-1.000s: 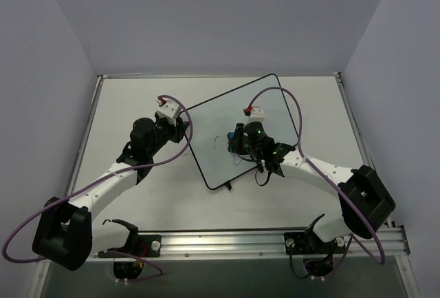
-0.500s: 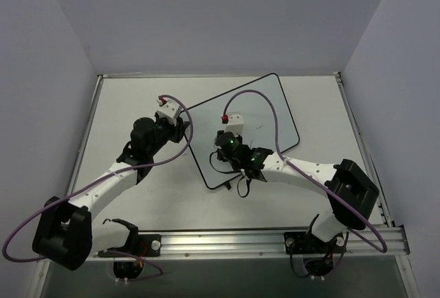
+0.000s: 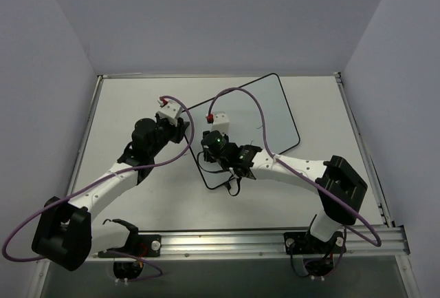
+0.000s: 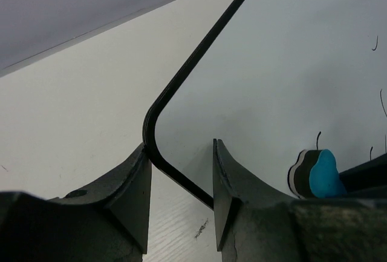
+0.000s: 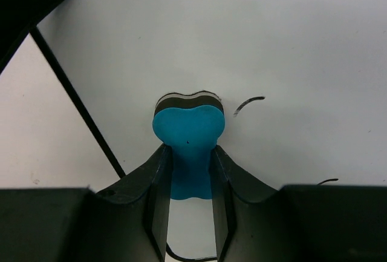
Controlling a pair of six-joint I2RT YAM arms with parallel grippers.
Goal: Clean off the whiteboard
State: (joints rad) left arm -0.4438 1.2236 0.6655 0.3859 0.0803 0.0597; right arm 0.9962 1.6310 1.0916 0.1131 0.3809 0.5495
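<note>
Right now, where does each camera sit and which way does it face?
Top: fixed above and behind the bases, looking down on the table; both arms show, left claw and right claw at the whiteboard.
Left wrist: on the left arm, looking along its fingers at the whiteboard's corner.
Right wrist: on the right arm, looking along its fingers at the eraser they grip.
Shared: both wrist views show the eraser and pen marks.

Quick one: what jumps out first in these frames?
The blue eraser, pinched in the right gripper, sits on the whiteboard near its left edge in the top view. Thin black pen strokes lie just beside it. The left gripper straddles the board's rounded corner, one finger on each side of the black frame.
</note>
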